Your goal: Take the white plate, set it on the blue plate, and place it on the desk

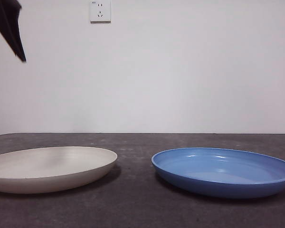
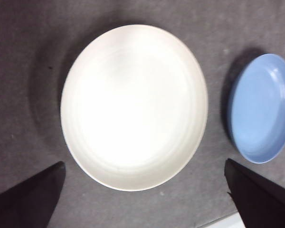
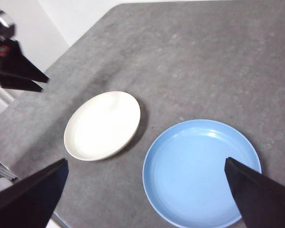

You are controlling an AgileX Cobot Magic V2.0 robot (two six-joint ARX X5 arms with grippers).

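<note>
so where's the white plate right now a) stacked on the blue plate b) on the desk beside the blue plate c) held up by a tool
b: the white plate lies flat on the desk, apart from the blue plate, with both tools wide open above.

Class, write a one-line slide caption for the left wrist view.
Open left gripper hovers above the white plate on the desk, the blue plate lying apart beside it.

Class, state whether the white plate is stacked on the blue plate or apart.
Apart: the white plate lies beside the blue plate, bare desk between them.
</note>
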